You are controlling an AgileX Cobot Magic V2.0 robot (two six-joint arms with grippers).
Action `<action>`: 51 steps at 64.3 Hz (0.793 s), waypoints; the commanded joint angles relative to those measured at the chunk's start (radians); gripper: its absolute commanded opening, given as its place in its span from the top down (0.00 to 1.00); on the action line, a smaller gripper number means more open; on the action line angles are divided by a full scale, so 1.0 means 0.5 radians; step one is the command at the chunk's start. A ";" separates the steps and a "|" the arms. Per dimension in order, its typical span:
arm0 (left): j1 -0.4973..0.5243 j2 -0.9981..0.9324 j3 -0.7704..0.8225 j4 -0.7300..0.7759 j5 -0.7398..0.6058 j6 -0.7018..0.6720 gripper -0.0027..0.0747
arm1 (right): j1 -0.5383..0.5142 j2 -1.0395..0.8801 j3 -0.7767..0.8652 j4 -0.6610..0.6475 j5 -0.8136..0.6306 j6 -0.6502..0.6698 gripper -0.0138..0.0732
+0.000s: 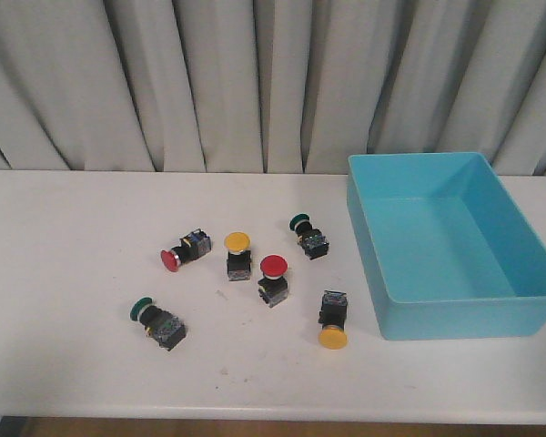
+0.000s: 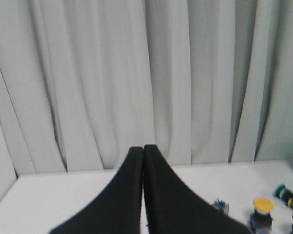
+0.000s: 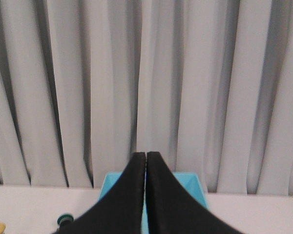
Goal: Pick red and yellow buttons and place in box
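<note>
- Nearest the front camera lies a yellow button tipped on its side, cap toward the table's near edge, just left of the box's near corner.
- Left of it, a green-capped switch sits alone (not wanted for this job); a second green one lies further back, near the box wall.
- In the middle stand a red button and another yellow button, caps up and close together; a second red button lies on its side to their left.
- Well to the right sits the box, turquoise and with nothing in it.
- Neither arm shows in the front view. Each wrist view shows its own fingers pressed together with nothing between them: left gripper, right gripper, both clear of every button.
- Risks, as I judge them: the two upright buttons stand so close that fingers descending on one may knock the other; the round caps on tipped buttons could roll or slip from a pinch; a green cap might be taken by mistake.
</note>
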 commanded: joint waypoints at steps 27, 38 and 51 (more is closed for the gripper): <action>-0.009 0.596 -0.189 -0.012 0.355 -0.012 0.97 | 0.002 0.721 -0.130 0.004 0.580 -0.018 0.85; -0.009 0.622 -0.189 -0.012 0.353 -0.012 0.92 | 0.002 0.777 -0.130 -0.025 0.579 -0.035 0.83; -0.009 0.636 -0.191 -0.012 0.332 -0.010 0.53 | 0.002 0.783 -0.130 -0.064 0.577 -0.055 0.62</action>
